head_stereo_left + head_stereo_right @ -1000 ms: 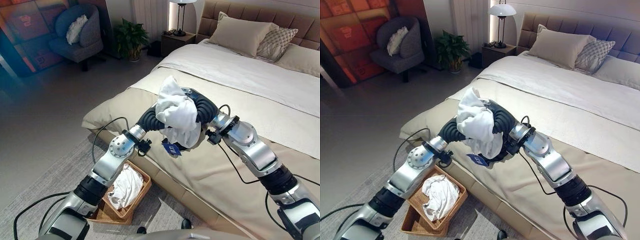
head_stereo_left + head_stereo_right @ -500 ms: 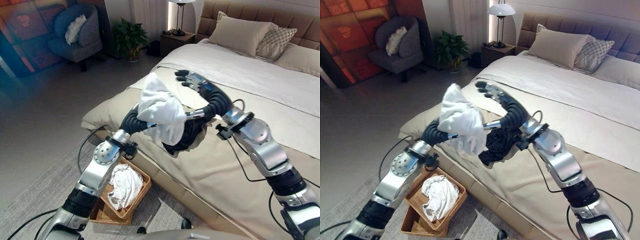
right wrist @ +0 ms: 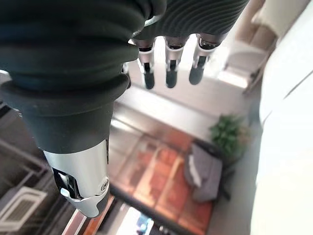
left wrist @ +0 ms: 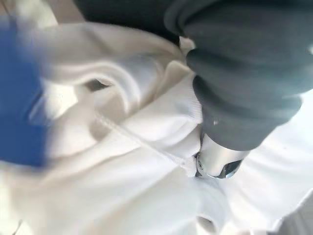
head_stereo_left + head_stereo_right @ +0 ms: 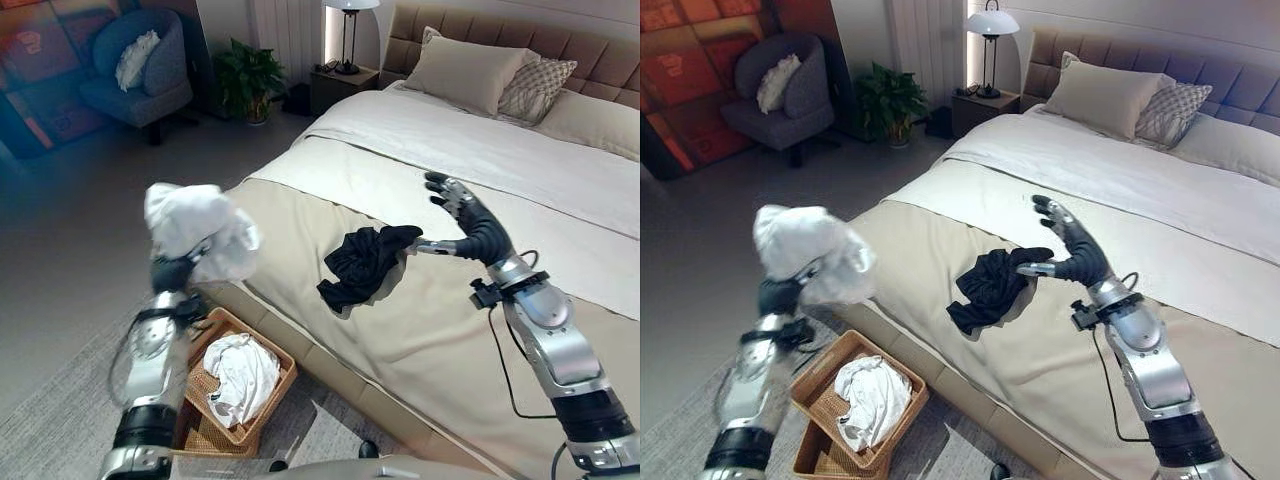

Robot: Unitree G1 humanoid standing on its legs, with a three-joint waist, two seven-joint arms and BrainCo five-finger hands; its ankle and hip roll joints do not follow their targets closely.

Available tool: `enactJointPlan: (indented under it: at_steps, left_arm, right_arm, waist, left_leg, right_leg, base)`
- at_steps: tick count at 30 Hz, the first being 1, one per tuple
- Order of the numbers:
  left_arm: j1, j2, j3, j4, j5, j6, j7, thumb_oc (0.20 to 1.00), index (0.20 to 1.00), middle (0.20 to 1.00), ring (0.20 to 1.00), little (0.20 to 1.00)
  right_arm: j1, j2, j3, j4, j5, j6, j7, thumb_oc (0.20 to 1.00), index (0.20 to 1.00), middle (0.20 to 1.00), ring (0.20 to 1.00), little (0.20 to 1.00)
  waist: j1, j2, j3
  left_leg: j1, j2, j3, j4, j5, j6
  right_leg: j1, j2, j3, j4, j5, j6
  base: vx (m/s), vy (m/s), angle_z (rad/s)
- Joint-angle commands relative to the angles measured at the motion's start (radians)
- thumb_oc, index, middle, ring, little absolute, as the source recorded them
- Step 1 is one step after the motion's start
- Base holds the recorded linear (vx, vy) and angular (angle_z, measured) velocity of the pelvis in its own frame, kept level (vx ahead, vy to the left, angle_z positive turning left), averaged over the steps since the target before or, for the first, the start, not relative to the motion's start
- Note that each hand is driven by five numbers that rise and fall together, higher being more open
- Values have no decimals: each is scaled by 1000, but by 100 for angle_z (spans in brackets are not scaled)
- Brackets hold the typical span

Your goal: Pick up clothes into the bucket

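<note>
White shirt is bunched in the left hand, fingers curled into it, above the basket. Next: lower and let go. Right hand hangs open over the bed, near the black shirt.

Lit lamp, soft shadows, motion-blurred cloth

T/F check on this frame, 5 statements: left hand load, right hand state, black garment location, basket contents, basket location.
1. The left hand holds a white garment. True.
2. The right hand is shut on the black garment. False: its fingers are straight and hold nothing.
3. The black garment lies on the bed. True.
4. The wicker basket holds nothing. False: white clothing already lies in it.
5. The basket stands on the bed. False: it stands on the floor beside the bed.
</note>
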Motion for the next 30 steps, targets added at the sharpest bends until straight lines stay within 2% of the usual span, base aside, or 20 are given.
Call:
enactJointPlan:
  at_steps: [1,3,4,5,6,7,8,10,12,16,20,30]
  left_arm:
    - [-26,171,115,96,-157,-79,-123,200,200,200,200,200]
    - [-11,246,179,299,-167,-61,-166,200,200,200,200,200]
    - [-61,178,14,134,-30,-120,-7,200,200,200,200,200]
    - [-514,232,-366,38,600,0,327,200,200,200,200,200]
    - [-425,293,-301,207,376,139,226,200,200,200,200,200]
    - [-420,292,-299,204,376,141,225,200,200,200,200,200]
    - [-263,328,-220,64,380,29,252,200,200,200,200,200]
    - [-156,270,-179,-8,406,29,263,200,200,200,200,200]
    - [-121,250,-154,13,430,32,286,200,200,200,200,200]
    - [-124,249,-143,110,405,32,313,200,200,200,200,200]
    - [-123,242,-129,137,368,28,332,200,200,200,200,200]
    - [-144,219,-121,133,302,10,358,200,200,200,200,200]
  right_arm:
    - [-7,44,-64,7,-16,-74,-11,1000,1000,1000,1000,1000]
    - [21,64,-86,47,-16,-80,-27,1000,1000,1000,1000,1000]
    - [15,107,-45,66,-69,-102,-84,1000,1000,1000,1000,1000]
    - [-55,128,78,137,-96,-93,-88,1000,1000,1000,1000,1000]
    - [16,111,18,165,-85,-44,-119,1000,1000,1000,1000,1000]
    - [18,110,20,164,-85,-43,-118,1000,1000,1000,1000,1000]
    - [98,125,-9,176,-93,-58,-130,1000,1000,1000,1000,1000]
    - [118,147,-4,292,-98,-49,-143,1000,1000,1000,1000,1000]
    - [123,147,-8,351,-113,-44,-161,1000,1000,1000,1000,1000]
    - [130,149,13,503,-112,-43,-181,1000,1000,1000,1000,1000]
    - [134,145,26,604,-151,-35,-201,1000,1000,1000,1000,1000]
    - [135,155,43,695,-173,-26,-215,1000,1000,1000,1000,1000]
  waist:
    - [44,-45,-33]
    - [45,-40,-24]
    - [38,-43,-11]
    - [2,-44,-7]
    - [-4,-41,30]
    - [-5,-39,24]
    - [5,-50,53]
    - [7,-57,79]
    - [5,-60,93]
    - [2,-69,127]
    - [2,-74,145]
    - [-1,-74,155]
  left_leg:
    - [-39,-63,-80,70,-83,25]
    - [-53,-68,-86,81,-84,25]
    - [-60,-70,-84,88,-85,25]
    - [-68,-70,-78,93,-79,25]
    - [-89,-71,-53,127,-84,32]
    - [-88,-69,-54,127,-92,31]
    - [-116,-72,-67,157,-98,29]
    - [-154,-77,-72,194,-105,29]
    - [-171,-77,-69,210,-110,30]
    - [-215,-71,-56,225,-109,30]
    - [-235,-67,-48,225,-107,31]
    - [-235,-70,-45,228,-117,32]
  right_leg:
    - [6,-100,-54,92,-46,78]
    - [-7,-102,-53,100,-46,78]
    - [-14,-102,-54,107,-45,76]
    - [-26,-100,-52,112,-38,74]
    - [-46,-102,-33,121,-30,76]
    - [-44,-100,-33,120,-36,77]
    - [-53,-102,-35,126,-37,76]
    - [-70,-105,-37,131,-34,75]
    - [-83,-103,-30,131,-30,73]
    - [-128,-97,-9,130,-16,75]
    - [-155,-94,0,128,-8,77]
    - [-161,-97,6,133,-17,77]
  base:
    - [-55,38,9]
    - [-47,44,17]
    - [-38,-7,17]
    - [-119,25,22]
    - [-60,22,24]
    - [-70,48,23]
    - [-43,9,-5]
    - [-81,21,-26]
    - [-31,32,-12]
    - [-55,39,-31]
    - [-15,37,-10]
    - [10,5,-1]
